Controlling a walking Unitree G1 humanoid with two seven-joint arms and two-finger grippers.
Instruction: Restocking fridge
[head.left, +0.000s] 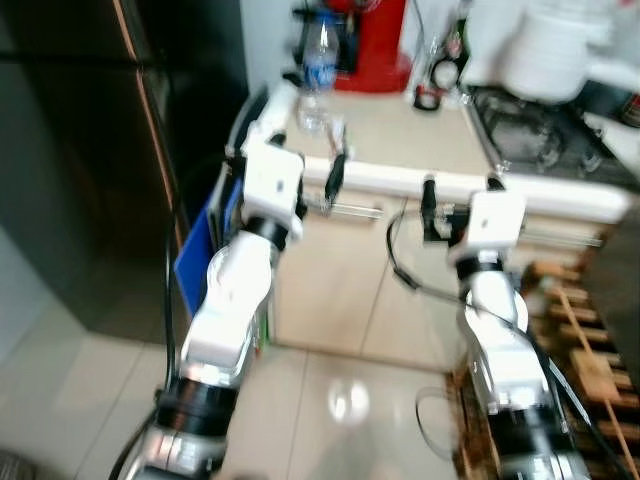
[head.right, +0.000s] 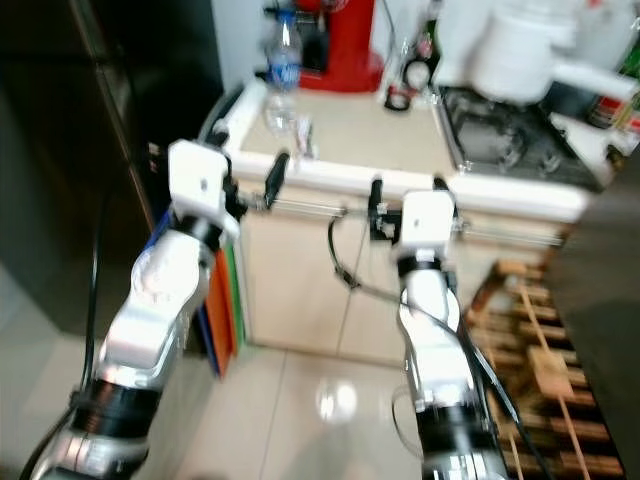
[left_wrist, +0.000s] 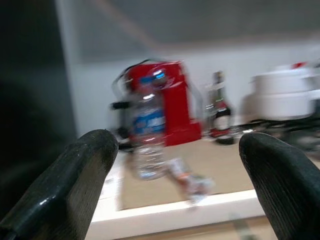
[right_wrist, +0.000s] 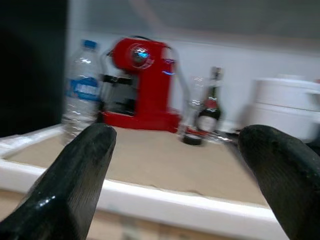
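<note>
A clear water bottle (head.left: 318, 68) with a blue label stands near the left end of the beige counter (head.left: 400, 135), close to its white front rim. The closed dark fridge (head.left: 100, 150) rises to the left of the counter. My left gripper (head.left: 290, 168) is held open just before the counter's rim, short of the bottle (left_wrist: 147, 135), with nothing between its fingers. My right gripper (head.left: 461, 188) hovers open at the rim further right, also empty; the bottle (right_wrist: 82, 92) stands off to its left. The views are blurred.
A small wrapped item (head.left: 335, 130) lies beside the bottle. Behind stand a red coffee machine (head.left: 375, 45) and a dark glass bottle (right_wrist: 207, 112). A white pot (head.left: 550, 50) sits on the stove (head.left: 540, 140). A wooden rack (head.left: 580, 340) is low right; blue boards (head.left: 200, 250) lean by the counter.
</note>
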